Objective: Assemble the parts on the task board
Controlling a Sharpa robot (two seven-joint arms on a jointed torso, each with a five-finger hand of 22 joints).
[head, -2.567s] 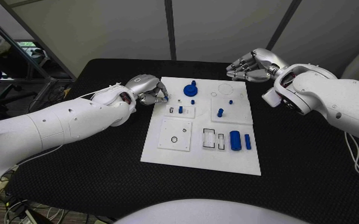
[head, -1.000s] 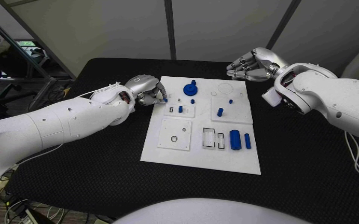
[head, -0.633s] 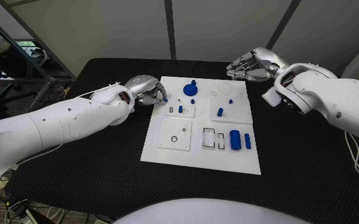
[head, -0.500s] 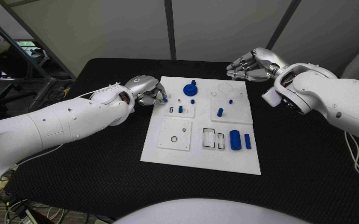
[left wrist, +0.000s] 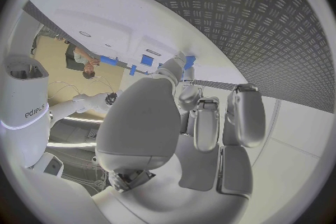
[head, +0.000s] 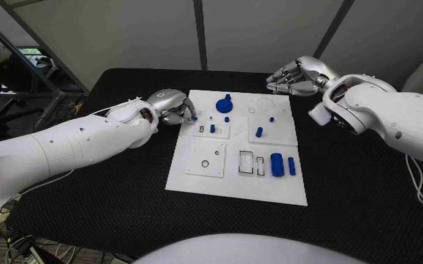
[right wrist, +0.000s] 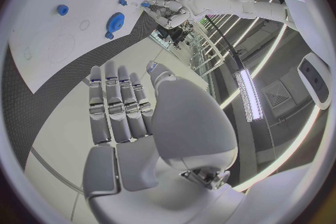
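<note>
The white rectangular task board lies in the middle of the black textured tabletop. On its far part sits a round blue gear-like part with a knob, with a small blue peg just in front of it. Another short blue peg stands in a small raised white plate near the left edge, and a blue upright cylinder stands on the right raised plate, with a tiny blue stud beyond it. Nearer the robot, a thick blue cylinder and a thin blue bar lie side by side next to two rectangular slots.

The silver left hand rests at the board's far left edge, its fingers curled in; a small blue piece shows at the fingertips, and the left wrist view shows a bit of blue past the thumb tip, so the hand seems to pinch it.

The silver right hand hovers off the board's far right corner, above the tabletop, its fingers lying straight together and holding nothing.
</note>
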